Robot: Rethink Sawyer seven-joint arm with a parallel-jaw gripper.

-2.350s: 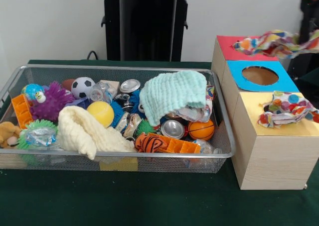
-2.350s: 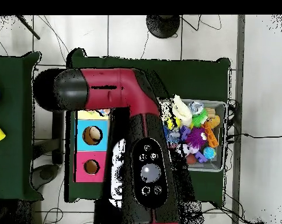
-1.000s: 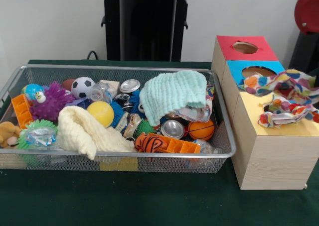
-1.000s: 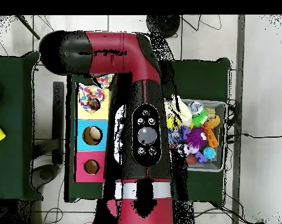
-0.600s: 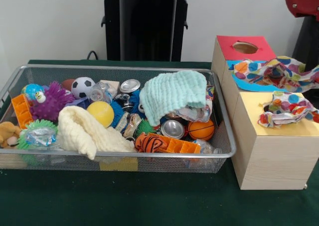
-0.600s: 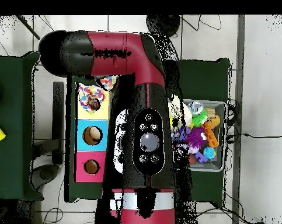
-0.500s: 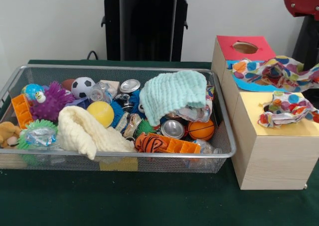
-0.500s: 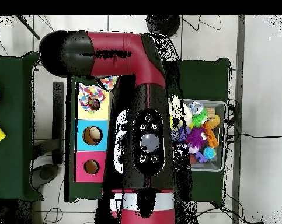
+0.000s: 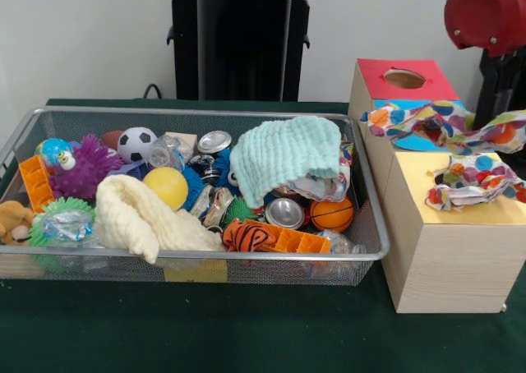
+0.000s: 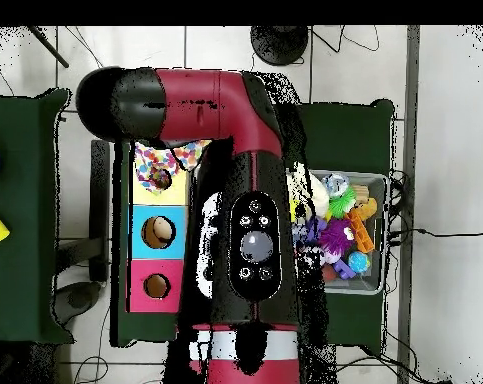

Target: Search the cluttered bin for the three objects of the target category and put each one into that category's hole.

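Note:
The wire-mesh bin (image 9: 374, 225) holds mixed clutter; it also shows in the overhead view (image 10: 377, 180). One polka-dot cloth (image 9: 436, 125) hangs stretched above the blue-topped box and runs off the right edge beside the arm's black end (image 9: 503, 85). A second polka-dot cloth (image 9: 472, 180) lies bunched on the yellow-topped box (image 9: 448, 250), covering its hole. A small spotted scrap (image 9: 348, 153) peeks out beside the mint cloth (image 9: 283, 155) in the bin. In the overhead view the arm (image 10: 250, 230) hides the gripper; a polka-dot cloth (image 10: 183, 150) shows at the yellow box (image 10: 145, 185).
The red-topped box (image 9: 394, 94) with its open hole (image 9: 404, 78) stands at the far end of the row. The bin holds a cream fluffy cloth (image 9: 140, 217), balls, cans and toys. The robot's pedestal (image 9: 242, 44) stands behind the bin.
The arm's red joint has swung left into the front view at top right. The hanging polka-dot cloth has shifted left over the blue-topped box.

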